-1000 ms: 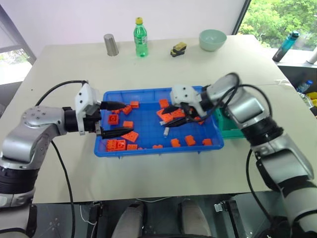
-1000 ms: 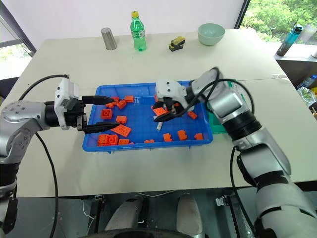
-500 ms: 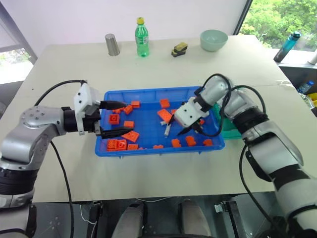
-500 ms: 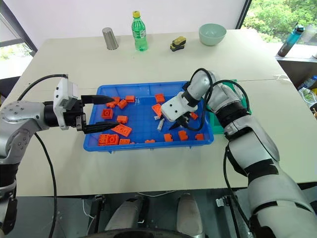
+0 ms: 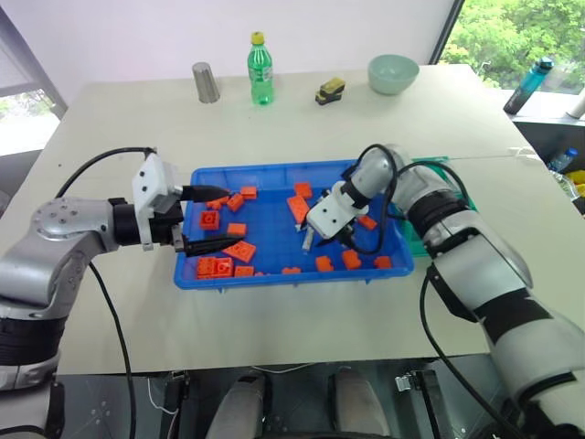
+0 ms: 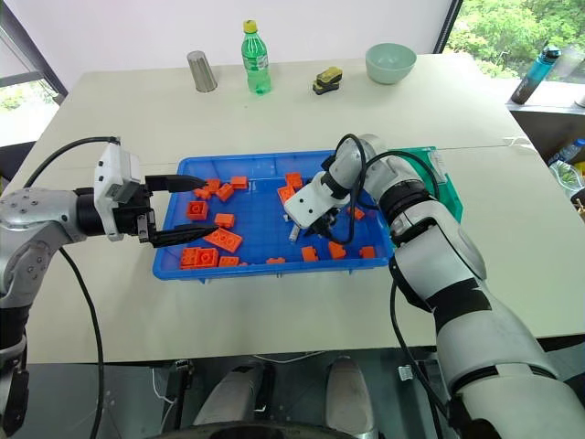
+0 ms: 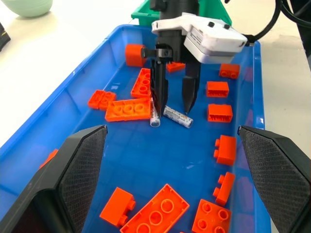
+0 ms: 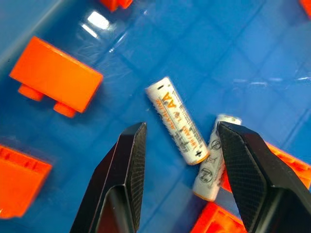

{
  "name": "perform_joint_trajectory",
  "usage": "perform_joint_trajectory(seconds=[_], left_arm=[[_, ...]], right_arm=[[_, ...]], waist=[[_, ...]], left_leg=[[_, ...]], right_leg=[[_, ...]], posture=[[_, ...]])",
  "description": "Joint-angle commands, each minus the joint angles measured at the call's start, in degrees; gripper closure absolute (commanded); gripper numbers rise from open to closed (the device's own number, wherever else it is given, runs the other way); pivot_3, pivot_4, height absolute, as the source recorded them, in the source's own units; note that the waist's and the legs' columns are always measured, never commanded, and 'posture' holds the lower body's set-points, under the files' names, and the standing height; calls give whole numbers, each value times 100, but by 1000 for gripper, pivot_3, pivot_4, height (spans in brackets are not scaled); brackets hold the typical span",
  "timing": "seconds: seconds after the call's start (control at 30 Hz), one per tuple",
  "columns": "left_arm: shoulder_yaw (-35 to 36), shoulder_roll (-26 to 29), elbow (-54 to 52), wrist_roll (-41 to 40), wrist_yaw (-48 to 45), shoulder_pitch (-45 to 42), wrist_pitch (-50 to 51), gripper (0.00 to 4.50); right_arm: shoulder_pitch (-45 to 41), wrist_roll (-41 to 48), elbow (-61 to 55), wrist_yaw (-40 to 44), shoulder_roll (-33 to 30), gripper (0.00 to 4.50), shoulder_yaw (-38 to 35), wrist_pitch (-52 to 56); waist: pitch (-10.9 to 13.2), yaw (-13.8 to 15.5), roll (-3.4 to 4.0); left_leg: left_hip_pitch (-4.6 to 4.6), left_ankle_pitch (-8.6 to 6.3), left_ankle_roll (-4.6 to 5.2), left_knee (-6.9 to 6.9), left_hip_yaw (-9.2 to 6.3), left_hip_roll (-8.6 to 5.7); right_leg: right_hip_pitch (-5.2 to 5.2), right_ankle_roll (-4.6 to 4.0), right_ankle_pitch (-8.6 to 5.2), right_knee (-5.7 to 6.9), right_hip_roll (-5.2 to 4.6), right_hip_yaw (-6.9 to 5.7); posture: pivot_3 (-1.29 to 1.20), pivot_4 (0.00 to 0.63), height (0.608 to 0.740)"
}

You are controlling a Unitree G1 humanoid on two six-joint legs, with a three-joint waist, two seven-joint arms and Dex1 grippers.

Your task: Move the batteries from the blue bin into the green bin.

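Head and wrist views of a tabletop sorting scene. The blue bin (image 5: 274,174) lies at the middle of the pale table (image 5: 110,119), its floor scattered with orange bricks (image 5: 240,251). Two batteries (image 7: 177,116) lie on the bin floor right of centre, close together at an angle to one another; one end of the second battery (image 7: 155,116) touches a flat orange brick (image 7: 129,109). The right gripper (image 7: 174,99) points steeply down into the bin directly over the batteries, its black fingers (image 7: 159,90) parted about halfway and holding nothing; in the right wrist view one battery (image 8: 176,120) sits between the two fingertips and the other (image 8: 214,156) lies partly under one finger. Whether the tips touch the bin floor cannot be told. The left gripper (image 5: 208,219) hovers roughly level over the bin's left end, fingers spread wide and empty. The green bin (image 6: 443,183) stands just beside the blue bin's right side, mostly hidden behind the right arm. Along the table's far edge stand a metal cup (image 5: 205,82), a green bottle (image 5: 260,69), a small yellow-and-black object (image 5: 329,91) and a pale green bowl (image 5: 393,73)
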Motion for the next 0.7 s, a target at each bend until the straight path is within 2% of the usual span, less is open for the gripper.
perform_joint_trajectory(seconds=[0.03, 0.07, 0.17, 0.27, 0.43, 0.53, 0.57, 0.7], left_arm=[[270, 103, -198, -116, 56, -31, 15, 0], [291, 109, -213, -127, 70, -22, 24, 0], [330, 120, -216, -134, 86, -10, 35, 0], [357, 131, -194, -134, 86, 2, 36, 0], [299, 116, -105, -114, 91, -67, 16, 0], [253, 80, -86, -125, 86, -113, 18, 0], [240, 69, -88, -129, 81, -115, 15, 0], [178, 1, -106, -125, 68, -54, -31, 0]], right_arm=[[-64, -220, 141, -131, 143, 2137, 74, -138], [-40, -236, 159, -116, 177, 2137, 71, -162], [24, -229, 168, -1, 196, 2993, 53, -232], [94, -205, 115, 104, 145, 4475, 7, -325], [182, 16, -81, 216, 38, 4475, -240, -192], [307, 524, -623, 465, -127, 4475, -617, 277], [396, 774, -986, 558, -195, 4475, -799, 686], [1199, 1931, -3722, 466, -787, 4475, -1834, 3960]], waist=[[0, -14, 0], [0, -20, 0], [0, -60, 0], [0, -89, 0], [0, -95, 0], [0, -87, 0], [0, -86, 0], [1, -69, 2]], left_leg=[[2, 0, 0, 0, -1, 0], [4, 0, 0, -1, -3, 0], [6, 0, -1, -2, -8, 0], [6, 0, -1, -2, -14, -1], [8, 1, -3, -5, -16, 0], [8, 1, -3, -5, -17, -1], [8, 1, -3, -5, -17, -1], [4, 1, -2, -4, -17, -2]], right_leg=[[1, 0, 0, 1, 0, 0], [3, 0, 0, 1, 0, 0], [7, 0, 0, 2, 1, 0], [9, 0, 0, 4, 1, -1], [10, 0, 0, 4, 2, -3], [11, 0, 0, 4, 2, -3], [11, 0, 0, 4, 2, -3], [8, 0, 0, 5, 0, -3]], posture=[[0, 150, 727], [0, 150, 727], [0, 150, 727], [0, 150, 727], [0, 150, 727], [0, 150, 727], [0, 150, 727], [0, 150, 727]])
